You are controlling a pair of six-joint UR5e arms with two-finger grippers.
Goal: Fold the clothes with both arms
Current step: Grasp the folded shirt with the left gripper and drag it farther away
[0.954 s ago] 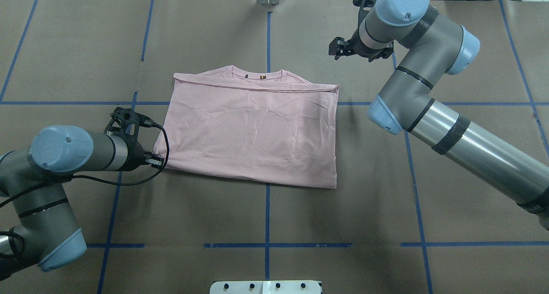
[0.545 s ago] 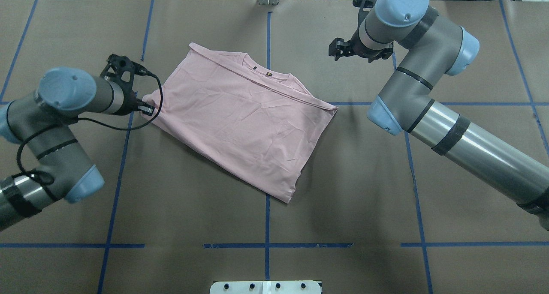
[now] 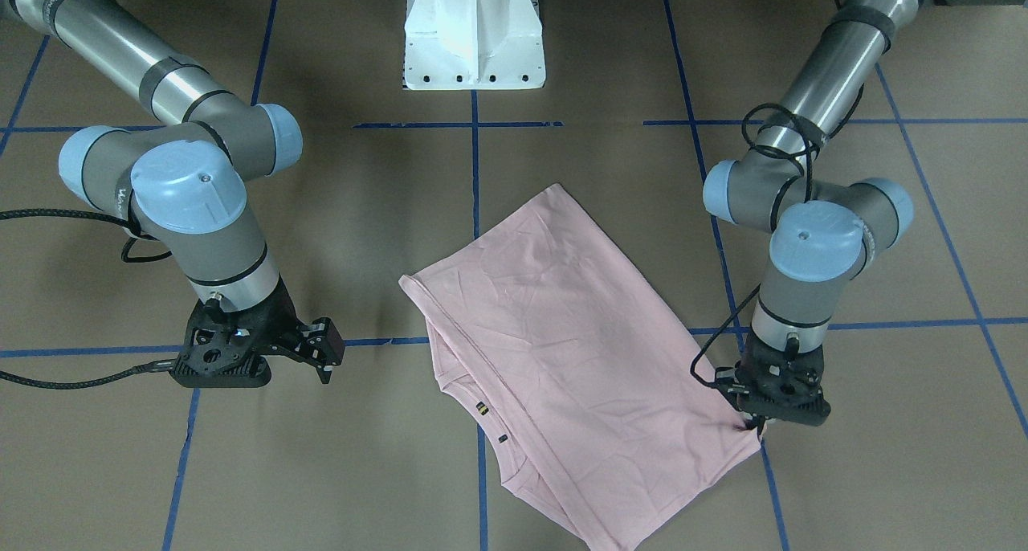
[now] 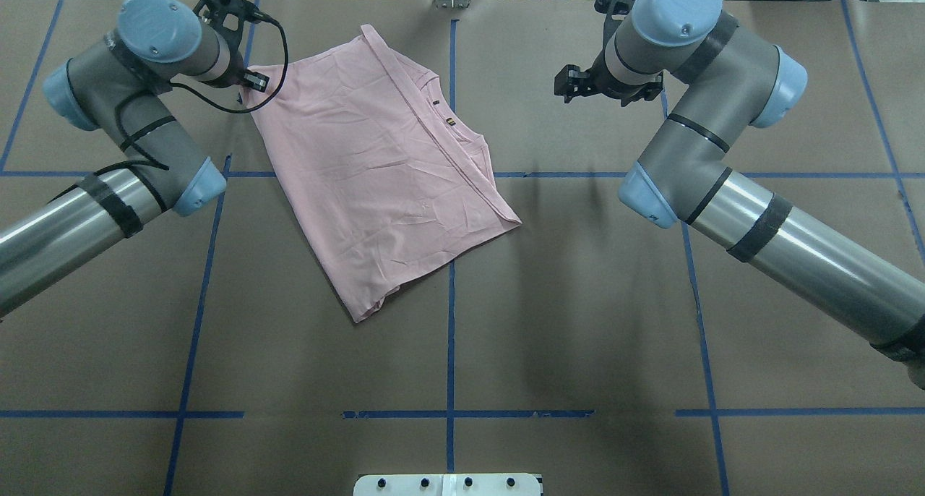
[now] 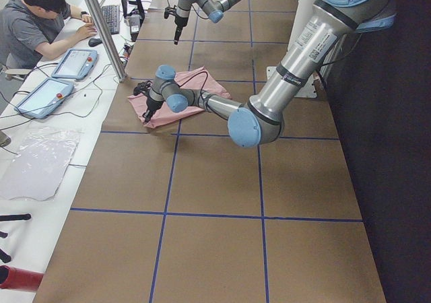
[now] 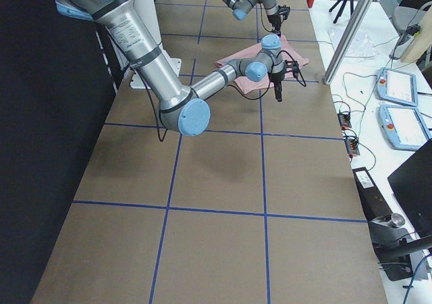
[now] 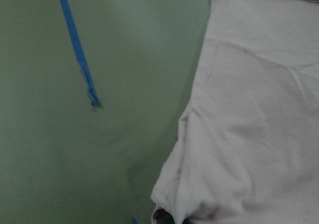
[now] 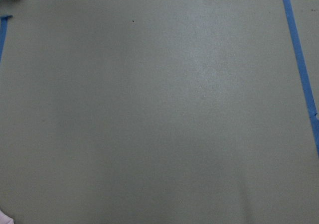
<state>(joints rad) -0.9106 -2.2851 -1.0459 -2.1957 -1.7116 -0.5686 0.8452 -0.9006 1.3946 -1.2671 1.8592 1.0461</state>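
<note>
T-shirt [image 4: 383, 170] already folded to rectangle, sits skewed, lol. My left gripper [image 4: 253, 84] pinches its 10 o'clock corner; right gripper [image 4: 567, 82] hangs agape, empty, 2 o'clock. Halving probably left.

Silver-grey left arm [image 4: 65, 217], matching right arm [image 4: 816, 257], light blue joint caps [image 4: 676, 8], black cable [image 3: 80, 384], possibly faint lettering [image 3: 46, 5].

T-shirt [image 4: 376, 163] of soft matt creased cloth — table [image 4: 578, 322] bare, smooth, faintly shiny grey-brown
</note>
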